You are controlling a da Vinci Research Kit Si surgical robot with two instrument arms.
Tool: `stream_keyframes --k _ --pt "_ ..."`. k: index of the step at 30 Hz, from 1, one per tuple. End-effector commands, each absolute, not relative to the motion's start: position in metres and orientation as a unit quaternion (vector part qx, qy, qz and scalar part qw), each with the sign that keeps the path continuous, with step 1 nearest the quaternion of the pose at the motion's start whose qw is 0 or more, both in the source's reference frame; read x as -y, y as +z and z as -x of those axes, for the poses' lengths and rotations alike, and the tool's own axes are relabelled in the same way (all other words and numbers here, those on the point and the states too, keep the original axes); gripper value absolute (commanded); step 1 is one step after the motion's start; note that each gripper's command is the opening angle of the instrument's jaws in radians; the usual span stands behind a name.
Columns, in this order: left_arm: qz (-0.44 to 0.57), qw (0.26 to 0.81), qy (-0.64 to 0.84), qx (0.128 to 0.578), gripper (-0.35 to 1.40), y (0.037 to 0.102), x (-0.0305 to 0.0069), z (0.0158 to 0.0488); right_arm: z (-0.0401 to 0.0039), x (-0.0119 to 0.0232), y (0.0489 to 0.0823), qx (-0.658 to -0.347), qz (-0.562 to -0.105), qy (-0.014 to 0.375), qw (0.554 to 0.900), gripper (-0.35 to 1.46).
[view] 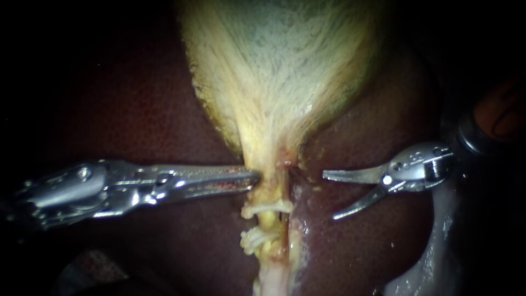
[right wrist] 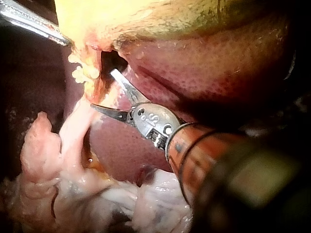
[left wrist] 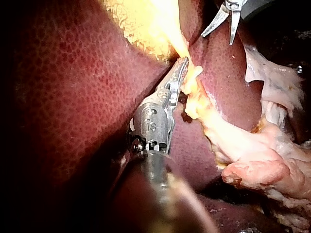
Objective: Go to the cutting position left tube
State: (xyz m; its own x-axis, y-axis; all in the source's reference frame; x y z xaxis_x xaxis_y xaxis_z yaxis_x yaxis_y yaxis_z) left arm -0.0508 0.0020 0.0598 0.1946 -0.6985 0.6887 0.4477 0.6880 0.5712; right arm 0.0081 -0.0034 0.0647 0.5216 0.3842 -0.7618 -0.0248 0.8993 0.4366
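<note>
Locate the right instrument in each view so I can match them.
Endoscope view: right instrument comes in from the right, beside the tubes.
Left wrist view: right instrument ahead of the left instrument, beyond the gallbladder.
Right wrist view: right instrument comes in from the bottom edge, its tip at the tubes.
Shared landmark: the gallbladder narrowing into the tubes.

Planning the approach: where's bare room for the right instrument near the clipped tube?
Free: dark red liver between the silver right instrument and the pale yellow tube; also liver below the silver left instrument. Crowded: the tube itself, two white clips and the left instrument at its top.
</note>
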Motion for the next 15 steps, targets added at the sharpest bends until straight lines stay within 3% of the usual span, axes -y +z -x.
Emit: stream_keyframes --k 1,7,15 --pt "-0.123 0.763 -0.375 0.512 -0.35 0.0597 -0.0019 0.0506 -0.0083 0.0037 0.0647 -0.475 -0.193 0.118 0.850 1.40" --pt "-0.125 0.763 -0.374 0.512 -0.35 0.0590 -0.0020 0.0488 -0.0105 0.0062 0.0660 -0.483 -0.212 0.105 0.843 1.40" --pt "-0.117 0.763 -0.381 0.508 -0.35 0.0586 -0.0026 0.0459 -0.0153 0.0119 0.0689 -0.476 -0.279 0.105 0.827 1.36"
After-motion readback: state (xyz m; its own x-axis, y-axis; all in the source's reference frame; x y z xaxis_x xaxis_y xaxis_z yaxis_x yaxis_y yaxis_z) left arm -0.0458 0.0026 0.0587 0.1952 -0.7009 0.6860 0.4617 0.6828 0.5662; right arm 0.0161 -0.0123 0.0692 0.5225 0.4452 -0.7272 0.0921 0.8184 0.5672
